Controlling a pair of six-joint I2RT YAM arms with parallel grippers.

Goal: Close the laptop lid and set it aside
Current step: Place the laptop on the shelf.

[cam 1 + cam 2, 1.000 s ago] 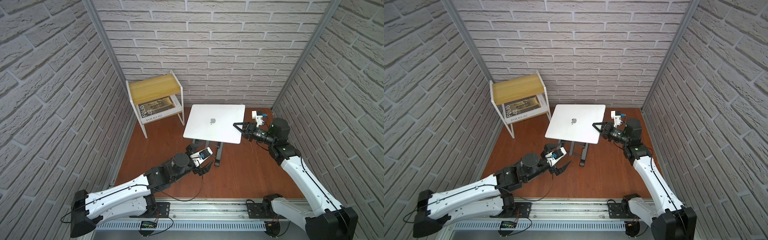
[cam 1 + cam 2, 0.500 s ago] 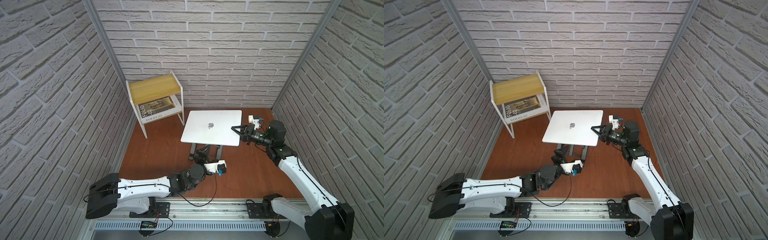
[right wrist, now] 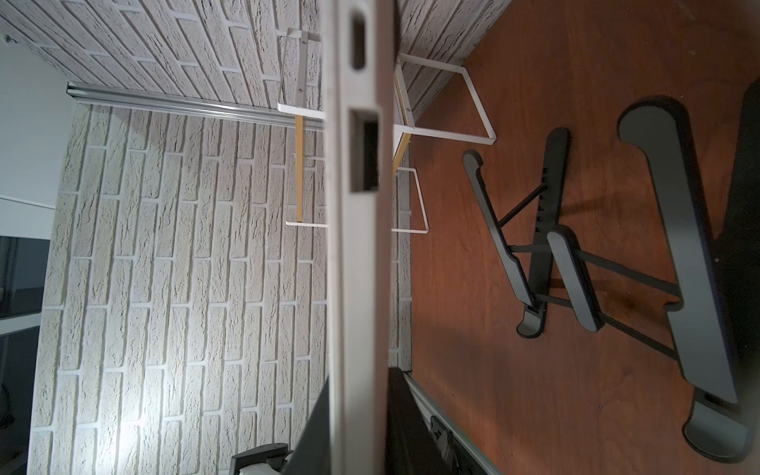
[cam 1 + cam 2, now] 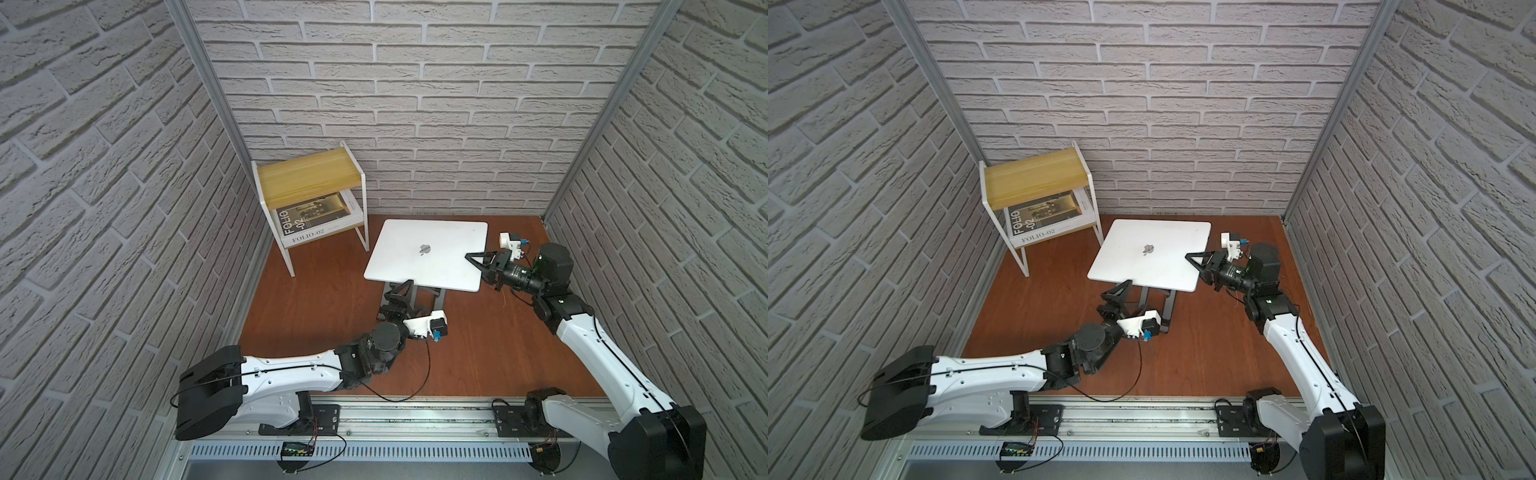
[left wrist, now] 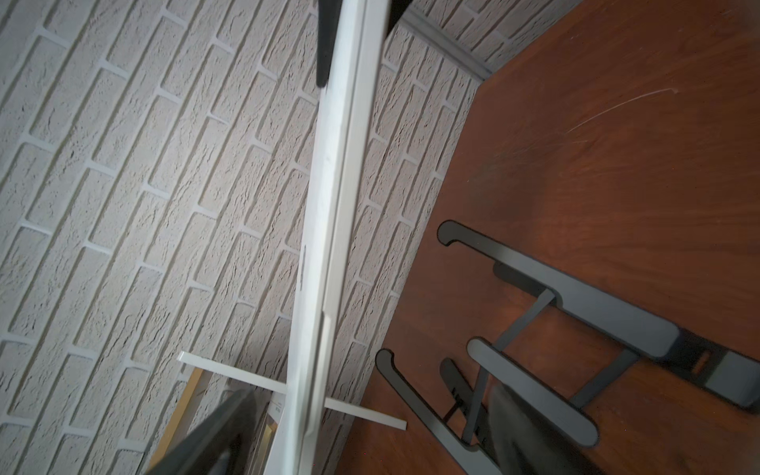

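The silver-white laptop [image 4: 424,253] [image 4: 1148,253] hangs level above the floor, its lid closed flat with the apple logo facing up. My right gripper [image 4: 478,262] [image 4: 1196,259] is shut on its right edge; in the right wrist view the thin laptop edge [image 3: 357,246] runs between the dark fingers [image 3: 411,423]. My left gripper [image 4: 401,291] [image 4: 1119,289] is open at the front edge near the left corner. In the left wrist view the laptop edge [image 5: 329,205] passes between its wide-apart fingers [image 5: 214,436] without touching them.
A grey folding stand [image 4: 436,295] [image 4: 1169,307] [image 5: 575,312] [image 3: 678,246] sits on the brown floor under the laptop, apart from it. A white-framed shelf with a yellow top [image 4: 307,183] holds the FOLIO-02 book [image 4: 311,224] at the back left. Brick walls close three sides.
The laptop has come a little lower in the right gripper. My left arm turned its open fingers at the laptop's front edge.
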